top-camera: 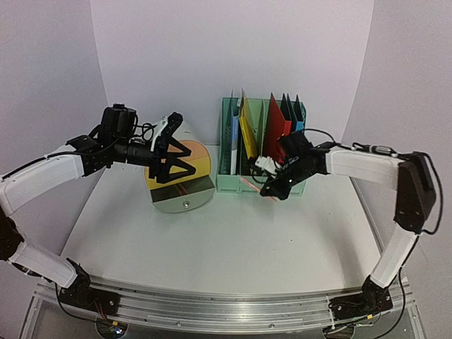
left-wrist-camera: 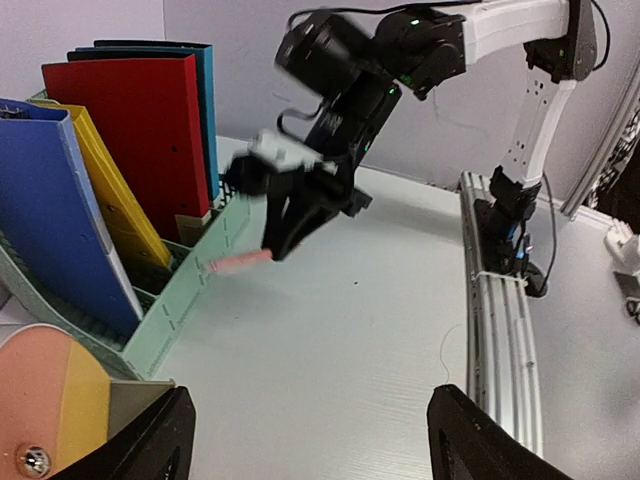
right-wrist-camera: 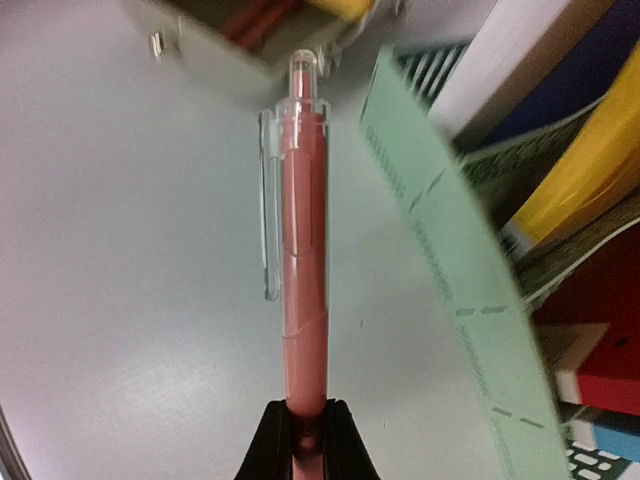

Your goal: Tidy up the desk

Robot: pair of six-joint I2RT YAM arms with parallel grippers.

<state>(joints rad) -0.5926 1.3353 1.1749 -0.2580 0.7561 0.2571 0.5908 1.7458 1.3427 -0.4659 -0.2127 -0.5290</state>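
White laminate desk (top-camera: 226,247), silver-railed in front, lies beneath both arms. At left we see the left gripper (top-camera: 173,168) spread wide and empty over a round grey drawer unit (top-camera: 185,203) with orange and yellow fronts. Right of it, before the mint-green slotted file rack (top-camera: 229,185), the right gripper (right-wrist-camera: 303,432) pinches a salmon-pink click pen (right-wrist-camera: 303,270).

Left of the file rack (right-wrist-camera: 440,220) in the right wrist view, the pen (right-wrist-camera: 303,250) loses its lower end between the fingers of the right hand (right-wrist-camera: 305,425) at the bottom edge. The drawer unit (right-wrist-camera: 200,45) beyond is blurred and cropped at the top. From overhead, the left hand (top-camera: 174,168) hides part of that unit, left of the rack.
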